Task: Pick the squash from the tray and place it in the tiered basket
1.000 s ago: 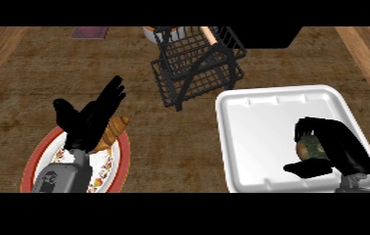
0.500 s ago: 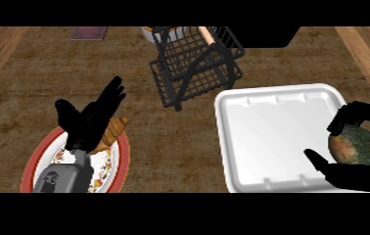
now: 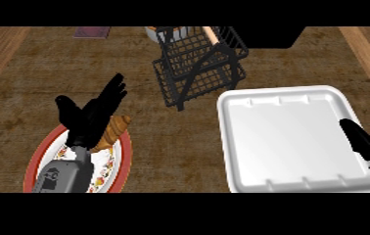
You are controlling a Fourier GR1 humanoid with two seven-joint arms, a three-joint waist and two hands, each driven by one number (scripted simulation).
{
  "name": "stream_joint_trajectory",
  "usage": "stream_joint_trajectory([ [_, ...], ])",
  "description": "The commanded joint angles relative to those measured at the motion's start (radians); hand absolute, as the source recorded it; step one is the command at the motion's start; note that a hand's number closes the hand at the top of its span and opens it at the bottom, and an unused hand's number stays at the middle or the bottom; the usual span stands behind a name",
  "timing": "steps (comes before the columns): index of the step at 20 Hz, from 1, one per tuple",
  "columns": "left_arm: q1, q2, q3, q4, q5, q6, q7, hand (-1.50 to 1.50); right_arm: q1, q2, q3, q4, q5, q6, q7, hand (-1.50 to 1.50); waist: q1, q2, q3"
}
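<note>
Your left hand (image 3: 92, 114) rests wide open at lower left; right hand (image 3: 356, 136), at right edge over the tray (image 3: 289, 146), can't be read.

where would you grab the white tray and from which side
Probably by the raised rim along its right edge, coming in from the right. The tray is wide and flat, so only the lip offers a hold, and the right hand shows at that edge. The wire basket stands close to the tray's top left corner.
</note>
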Motion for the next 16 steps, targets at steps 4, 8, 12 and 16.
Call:
stream_joint_trajectory([
  [4, -0.006, -0.009, -0.006, 0.018, -0.008, -0.007, -0.006, 0.00, -0.371, -0.054, 0.158, 0.235, 0.064, -0.022, 0.191, 1.50, 0.017, 0.004, 0.000],
  [8, 0.026, -0.024, -0.022, -0.021, -0.018, 0.004, -0.007, 0.00, -0.523, -0.021, 0.203, 0.421, 0.092, -0.070, 0.221, 1.50, 0.024, 0.004, 0.000],
  [12, 0.014, -0.025, -0.014, 0.009, -0.012, -0.008, -0.016, 0.00, -0.569, 0.018, 0.169, 0.575, 0.123, -0.167, 0.160, 1.50, 0.016, 0.005, 0.001],
  [16, 0.015, 0.003, 0.003, -0.006, -0.011, -0.029, -0.030, 0.00, -0.612, 0.064, 0.204, 0.718, 0.202, -0.273, 0.105, 1.50, 0.016, 0.006, 0.001],
])
